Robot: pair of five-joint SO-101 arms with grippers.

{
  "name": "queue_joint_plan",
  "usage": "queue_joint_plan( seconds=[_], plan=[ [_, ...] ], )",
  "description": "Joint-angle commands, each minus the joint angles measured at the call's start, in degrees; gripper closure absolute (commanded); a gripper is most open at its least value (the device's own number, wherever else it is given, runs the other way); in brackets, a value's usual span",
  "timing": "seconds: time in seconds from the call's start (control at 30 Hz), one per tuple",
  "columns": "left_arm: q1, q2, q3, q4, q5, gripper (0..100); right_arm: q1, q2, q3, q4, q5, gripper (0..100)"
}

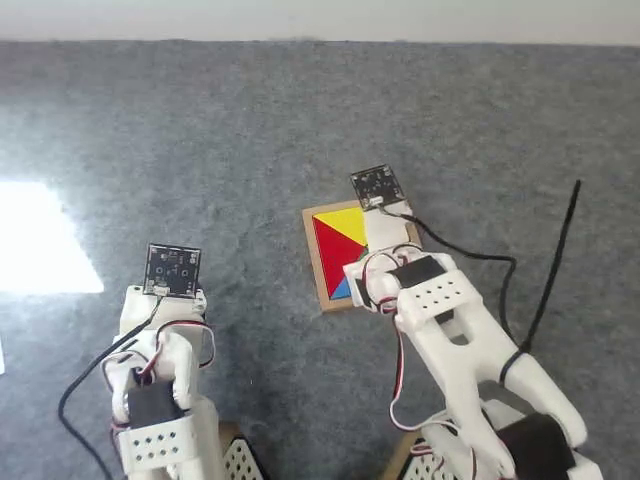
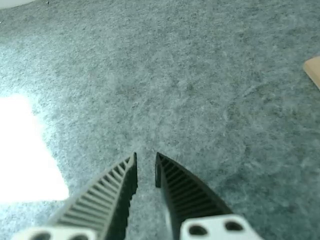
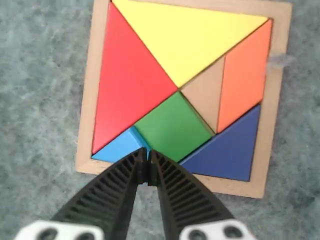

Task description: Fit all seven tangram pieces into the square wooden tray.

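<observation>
We see a mottled grey felt desk [image 1: 250, 130] with a glaring white patch [image 1: 40, 240] at its nine o'clock. The square wooden tray [image 3: 282, 100] is pale tan. It holds a large yellow triangle [image 3: 190, 40], a large red triangle [image 3: 127, 90], a green square [image 3: 172, 125], an orange parallelogram [image 3: 245, 80], a navy triangle [image 3: 227, 150], a small light-blue triangle [image 3: 122, 147] and a tan triangle [image 3: 205, 95]. The left gripper [image 2: 146, 162] and right gripper [image 3: 149, 156] have black, ribbed jaws.

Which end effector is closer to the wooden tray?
Right. The right end effector is at the tray's edge; the left end effector is off over bare mat.

Robotics lab setup: 2 arms [image 1: 470, 340], grey felt mat [image 1: 250, 130], cables [image 1: 555, 250].
</observation>
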Motion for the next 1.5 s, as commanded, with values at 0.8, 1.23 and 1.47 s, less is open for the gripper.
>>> queue_joint_plan(
  seconds=[0.8,1.23,1.47],
  plan=[
    [0.79,-0.44,-0.4,-1.14,-0.26,94,6.46,-34.95,11.16,6.64,9.49,99.3],
    [0.35,-0.26,-0.4,2.29,-0.35,94,31.34,-83.65,38.33,18.42,13.1,99.2],
    [0.44,-1.32,-0.4,15.47,-0.26,94,36.53,-80.13,44.31,15.34,13.36,99.2]
  ],
)
